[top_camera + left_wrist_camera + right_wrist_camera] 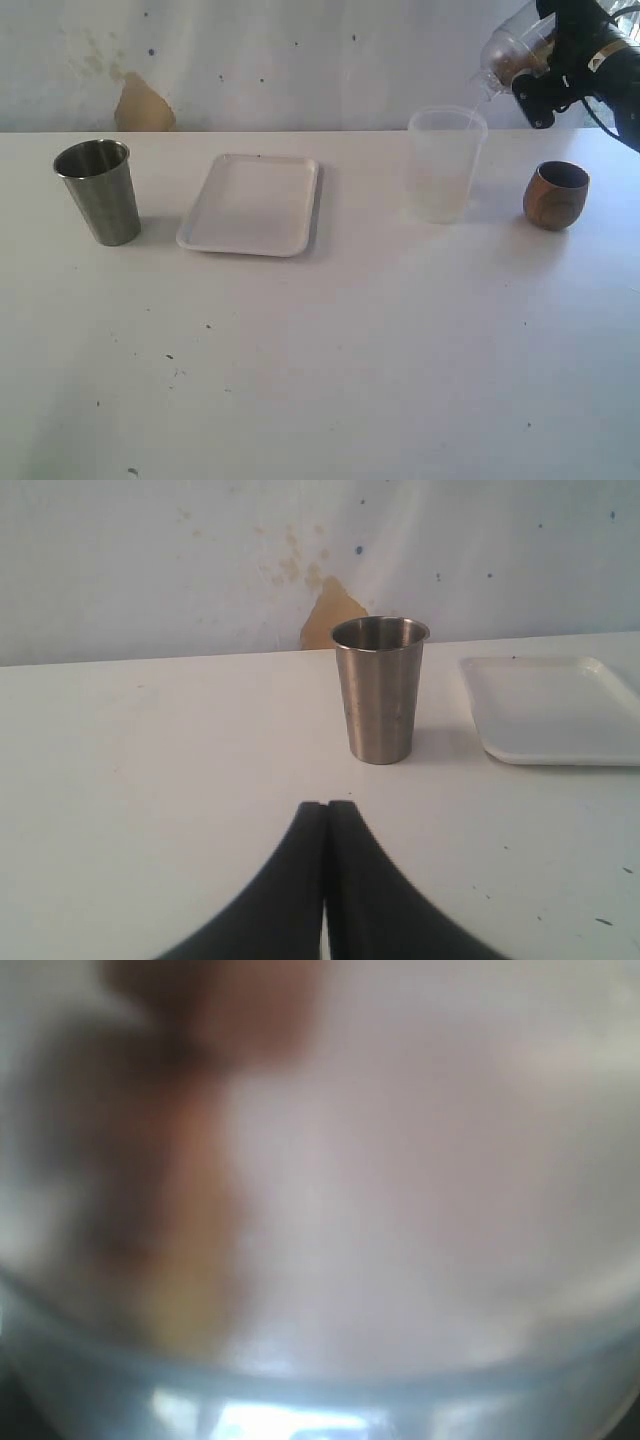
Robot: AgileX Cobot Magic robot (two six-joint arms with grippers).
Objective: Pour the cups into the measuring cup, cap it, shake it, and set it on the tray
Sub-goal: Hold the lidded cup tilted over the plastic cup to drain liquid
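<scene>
Clear cup slanted, mouth down-left

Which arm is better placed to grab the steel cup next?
Left. The steel tumbler stands right before the left gripper, shut and empty. The right gripper is far across, holding a tilted clear tumbler.

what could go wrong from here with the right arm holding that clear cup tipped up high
1. The right gripper holds the clear cup tilted high above the frosted container. Anything that comes out could miss the rim and land on the table.
2. The wooden cup stands close below that arm, so lowering it could knock the cup over.
3. The right wrist view is only blur, so it offers no close check.
</scene>
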